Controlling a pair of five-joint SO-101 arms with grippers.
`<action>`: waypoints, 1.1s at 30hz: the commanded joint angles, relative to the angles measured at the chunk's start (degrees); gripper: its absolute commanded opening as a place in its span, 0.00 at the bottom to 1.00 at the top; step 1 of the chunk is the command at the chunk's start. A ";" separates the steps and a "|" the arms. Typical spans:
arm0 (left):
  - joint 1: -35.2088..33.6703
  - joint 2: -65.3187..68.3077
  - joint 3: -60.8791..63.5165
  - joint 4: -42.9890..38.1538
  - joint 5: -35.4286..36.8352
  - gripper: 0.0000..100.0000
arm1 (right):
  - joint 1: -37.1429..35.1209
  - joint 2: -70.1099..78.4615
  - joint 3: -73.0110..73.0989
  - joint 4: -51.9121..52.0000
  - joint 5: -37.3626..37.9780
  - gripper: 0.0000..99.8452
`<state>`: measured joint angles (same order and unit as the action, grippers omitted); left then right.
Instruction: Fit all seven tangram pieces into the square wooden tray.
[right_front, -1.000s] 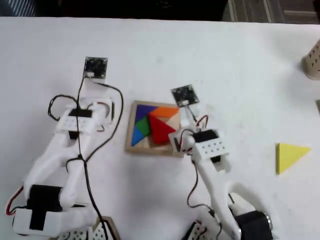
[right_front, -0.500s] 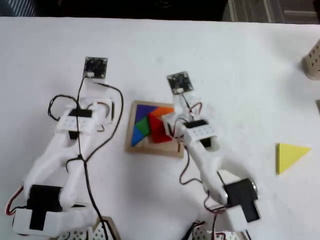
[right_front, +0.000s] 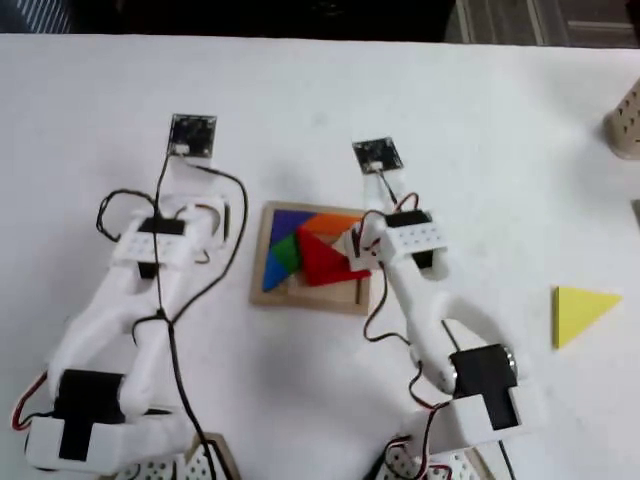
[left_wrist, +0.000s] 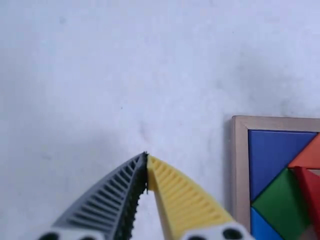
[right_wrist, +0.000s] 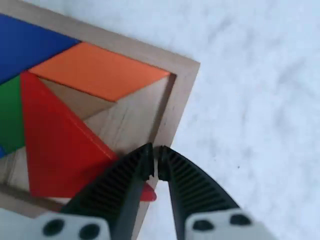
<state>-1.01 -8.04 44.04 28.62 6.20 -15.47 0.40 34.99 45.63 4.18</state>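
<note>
Red triangle (right_wrist: 60, 145) lies askew in the wooden tray (right_wrist: 179, 100), one corner over its rim; right fingers (right_wrist: 149, 156) nearly closed above that corner, gripping nothing; left fingers (left_wrist: 146, 162) pressed together, empty, beside the tray; yellow triangle (right_front: 580, 312) well apart on the surface (right_front: 300, 90).

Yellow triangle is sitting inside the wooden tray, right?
No. The yellow triangle is not inside the wooden tray; it lies on the bare table, well apart from the tray, as the high view shows.
</note>
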 joint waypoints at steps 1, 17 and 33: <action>0.84 -2.77 -0.26 -1.93 0.53 0.02 | 0.31 -1.45 -2.46 4.88 -0.09 0.02; 0.84 -2.77 -0.35 -2.02 0.53 0.02 | -4.09 -13.32 8.26 9.54 -0.09 0.02; 0.75 -2.77 -0.26 -2.02 0.53 0.02 | -15.60 -25.10 13.45 -9.10 -9.93 0.02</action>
<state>-1.01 -8.04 44.04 28.62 6.20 -26.37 -24.40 48.79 42.64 -4.88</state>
